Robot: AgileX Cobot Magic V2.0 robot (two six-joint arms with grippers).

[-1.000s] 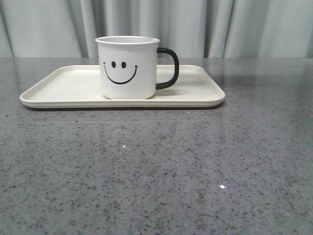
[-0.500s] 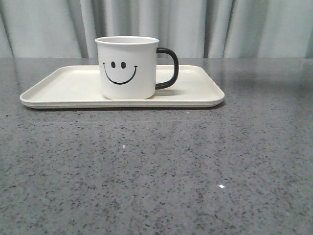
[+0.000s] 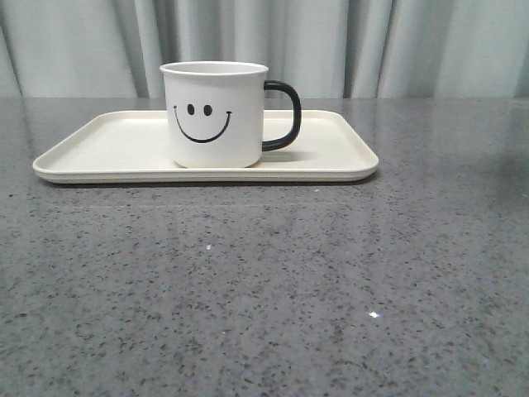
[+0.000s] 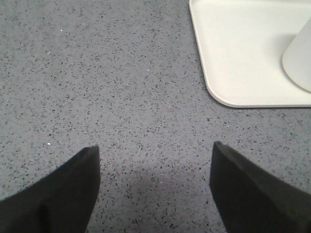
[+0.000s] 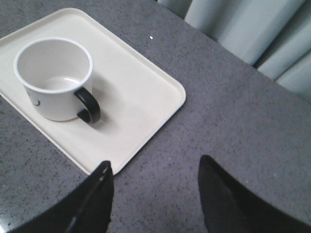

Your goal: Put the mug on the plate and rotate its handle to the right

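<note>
The white mug (image 3: 216, 114) with a black smiley face stands upright on the cream plate (image 3: 107, 149), near its middle. Its black handle (image 3: 283, 116) points to the right in the front view. The right wrist view shows the mug (image 5: 52, 77), its handle (image 5: 88, 106) and the plate (image 5: 146, 92) from above. My right gripper (image 5: 154, 165) is open and empty over the table, off the plate's corner. My left gripper (image 4: 155, 148) is open and empty over the table, apart from the plate's corner (image 4: 233, 63). Neither gripper shows in the front view.
The grey speckled table (image 3: 264, 281) spreads in front of the plate. A pale pleated curtain (image 3: 331, 41) hangs behind the table's far edge; it also shows in the right wrist view (image 5: 252, 29).
The mug and plate appear to shift very slightly left in the front view; the dark blurred shape on the table at the right has drawn back toward the right edge.
</note>
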